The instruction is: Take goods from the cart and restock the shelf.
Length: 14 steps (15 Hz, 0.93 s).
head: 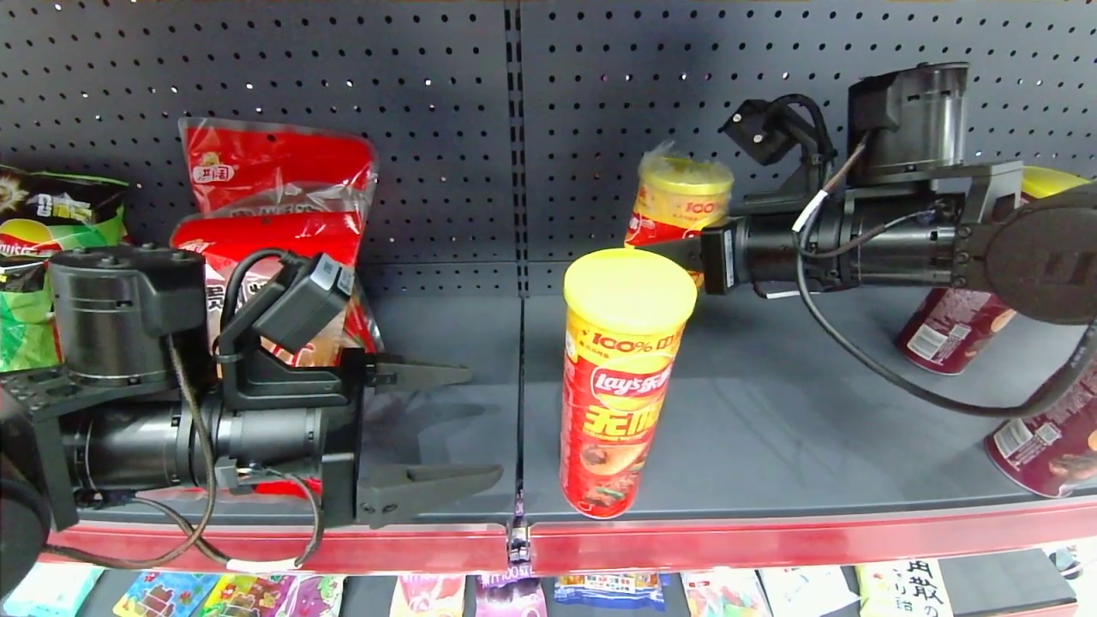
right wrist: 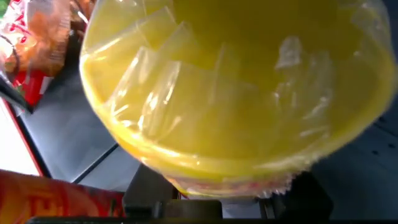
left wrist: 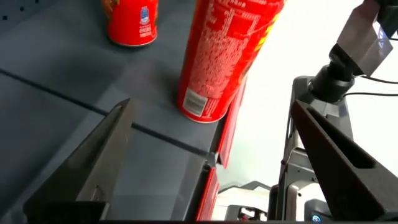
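Shelf count: four chip cans, several snack bags, both arms at the shelf [head: 771,428].
There are two red cans with yellow lids, plus one dark red can [head: 947,334] and a second dark red can [head: 1041,446] beyond the right arm. Red bags and green bags [head: 43,257] stand behind the left arm. The left gripper [head: 428,433] lies level and empty with its fingers spread wide, and the front can [head: 621,386] stands upright just past its fingertips. The right gripper [head: 677,246] reaches in sideways, its fingers closed on the tilted rear can [head: 677,201] below the lid.
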Motion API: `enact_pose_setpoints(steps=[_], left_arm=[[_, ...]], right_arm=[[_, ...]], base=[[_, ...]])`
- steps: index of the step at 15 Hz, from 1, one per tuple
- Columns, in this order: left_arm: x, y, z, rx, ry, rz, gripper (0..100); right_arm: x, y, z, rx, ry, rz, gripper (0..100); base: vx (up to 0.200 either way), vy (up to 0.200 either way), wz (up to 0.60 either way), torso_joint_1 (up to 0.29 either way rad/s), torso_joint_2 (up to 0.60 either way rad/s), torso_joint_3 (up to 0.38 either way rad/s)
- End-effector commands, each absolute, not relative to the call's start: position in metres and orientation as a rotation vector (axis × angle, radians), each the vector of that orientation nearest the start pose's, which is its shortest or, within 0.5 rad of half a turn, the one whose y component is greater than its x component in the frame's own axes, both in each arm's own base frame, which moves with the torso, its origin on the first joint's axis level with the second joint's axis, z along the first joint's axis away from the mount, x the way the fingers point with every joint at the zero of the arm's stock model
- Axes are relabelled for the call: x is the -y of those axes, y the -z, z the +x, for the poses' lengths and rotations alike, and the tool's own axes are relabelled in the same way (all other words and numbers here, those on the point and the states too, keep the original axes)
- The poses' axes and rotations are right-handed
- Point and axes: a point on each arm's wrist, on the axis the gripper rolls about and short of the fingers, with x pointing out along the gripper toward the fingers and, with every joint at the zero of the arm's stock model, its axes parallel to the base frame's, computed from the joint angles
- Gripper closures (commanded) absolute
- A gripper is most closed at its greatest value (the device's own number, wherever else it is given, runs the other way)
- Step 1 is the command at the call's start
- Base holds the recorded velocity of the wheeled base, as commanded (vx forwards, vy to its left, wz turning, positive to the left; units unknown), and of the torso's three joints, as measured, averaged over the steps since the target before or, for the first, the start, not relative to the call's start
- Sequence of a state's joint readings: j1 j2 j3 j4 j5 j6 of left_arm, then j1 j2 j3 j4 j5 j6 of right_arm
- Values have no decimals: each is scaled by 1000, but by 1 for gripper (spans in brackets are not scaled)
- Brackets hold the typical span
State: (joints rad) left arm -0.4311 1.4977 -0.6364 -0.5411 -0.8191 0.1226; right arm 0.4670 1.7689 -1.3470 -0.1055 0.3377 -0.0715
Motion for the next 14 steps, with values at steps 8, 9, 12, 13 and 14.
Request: enact_pose_setpoints(steps=[8,9,12,13,14], left_arm=[[115,-186,211,-260,1254,38,0],[115,-186,211,-259,1254,38,0],[115,-186,212,-259,1254,38,0],[115,-186,212,-260,1254,38,0],[115,-186,212,-260,1254,38,0]], right_arm=[[-181,-258,319,-284,-840,-90,100],[-183,-258,318,-285,-846,-91,100],[-185,-255,317,-296,-849,-94,0],[-184,-256,315,-295,-845,-90,0],[-182,-259,312,-291,-844,-88,0]], base=[[0,0,0,0,0,0],[0,0,0,0,0,0],[0,0,0,0,0,0],[0,0,0,0,0,0],[0,0,0,0,0,0]])
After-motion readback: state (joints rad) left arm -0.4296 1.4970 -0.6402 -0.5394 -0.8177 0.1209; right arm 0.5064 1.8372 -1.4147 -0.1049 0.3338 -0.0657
